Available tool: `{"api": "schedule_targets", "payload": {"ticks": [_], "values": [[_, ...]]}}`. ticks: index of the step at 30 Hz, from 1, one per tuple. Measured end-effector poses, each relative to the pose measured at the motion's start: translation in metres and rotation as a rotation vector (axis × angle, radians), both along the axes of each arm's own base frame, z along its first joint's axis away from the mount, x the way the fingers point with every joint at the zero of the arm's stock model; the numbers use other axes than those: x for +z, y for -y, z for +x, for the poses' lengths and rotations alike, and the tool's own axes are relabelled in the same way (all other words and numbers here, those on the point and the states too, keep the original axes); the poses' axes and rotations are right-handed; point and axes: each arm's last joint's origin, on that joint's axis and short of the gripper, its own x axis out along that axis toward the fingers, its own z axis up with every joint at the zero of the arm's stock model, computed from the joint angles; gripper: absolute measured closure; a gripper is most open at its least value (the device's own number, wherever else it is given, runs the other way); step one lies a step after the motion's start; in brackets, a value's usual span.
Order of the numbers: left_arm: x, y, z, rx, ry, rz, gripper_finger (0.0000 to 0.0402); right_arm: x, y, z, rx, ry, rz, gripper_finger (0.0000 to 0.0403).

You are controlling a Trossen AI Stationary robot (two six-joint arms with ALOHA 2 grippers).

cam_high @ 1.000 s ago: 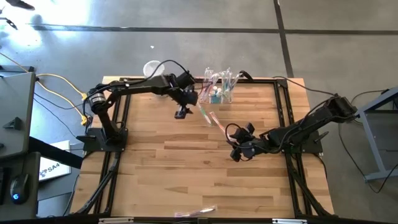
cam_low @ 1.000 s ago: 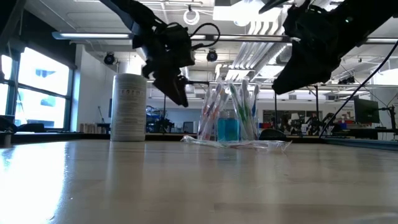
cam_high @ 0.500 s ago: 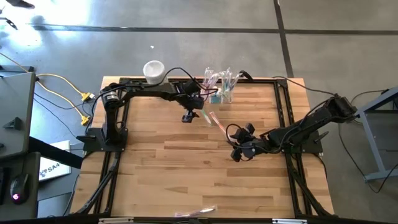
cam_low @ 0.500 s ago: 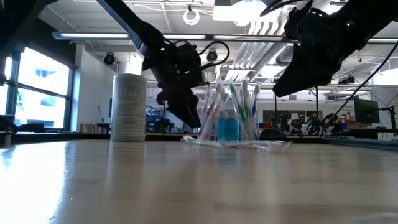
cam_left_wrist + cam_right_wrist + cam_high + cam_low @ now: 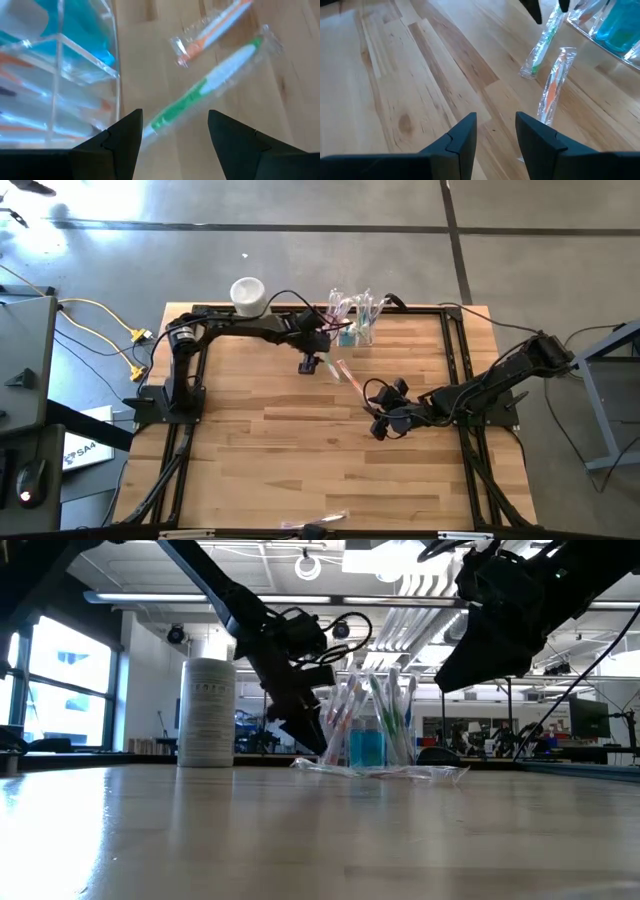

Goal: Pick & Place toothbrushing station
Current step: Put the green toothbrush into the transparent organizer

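The toothbrushing station (image 5: 352, 322) is a clear box with several toothbrushes and a blue item in it. It stands on its base at the table's far edge and also shows in the low view (image 5: 368, 735) and the left wrist view (image 5: 60, 65). Two wrapped toothbrushes lie flat beside it, one green (image 5: 210, 85) and one orange (image 5: 212, 27). My left gripper (image 5: 308, 364) is open and low over the green one's end, next to the station's corner, one finger on each side of it (image 5: 172, 135). My right gripper (image 5: 384, 421) is open and empty above mid-table (image 5: 495, 132).
A whitish cylindrical container (image 5: 247, 293) stands at the table's far left edge, left of the station (image 5: 205, 712). Another wrapped item (image 5: 315, 523) lies at the table's near edge. The wooden tabletop (image 5: 280, 450) between the arms is bare but for the two wrapped toothbrushes.
My left gripper has gone toward the table's right edge and down, closing in on the wrapped toothbrushes beside the station. The station and the toothbrushes have stayed where they were.
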Motion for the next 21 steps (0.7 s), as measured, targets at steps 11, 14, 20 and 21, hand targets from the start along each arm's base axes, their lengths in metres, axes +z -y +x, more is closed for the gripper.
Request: {"api": "schedule_targets", "payload": {"ticks": [11, 14, 20, 21], "values": [[-0.017, -0.023, -0.001, 0.059, 0.049, -0.111, 0.0184, 0.001, -0.002, 0.001, 0.017, 0.012, 0.017, 0.0275], [-0.018, -0.029, -0.006, 0.079, 0.041, -0.124, 0.0184, 0.001, -0.003, 0.001, 0.022, 0.01, 0.022, 0.0275], [-0.024, -0.031, -0.006, 0.1, 0.013, -0.111, 0.0184, 0.001, -0.004, 0.0, 0.034, 0.007, 0.029, 0.0275], [-0.025, -0.031, -0.006, 0.111, 0.007, -0.097, 0.0184, 0.001, -0.005, 0.0, 0.036, 0.007, 0.029, 0.0275]]}}
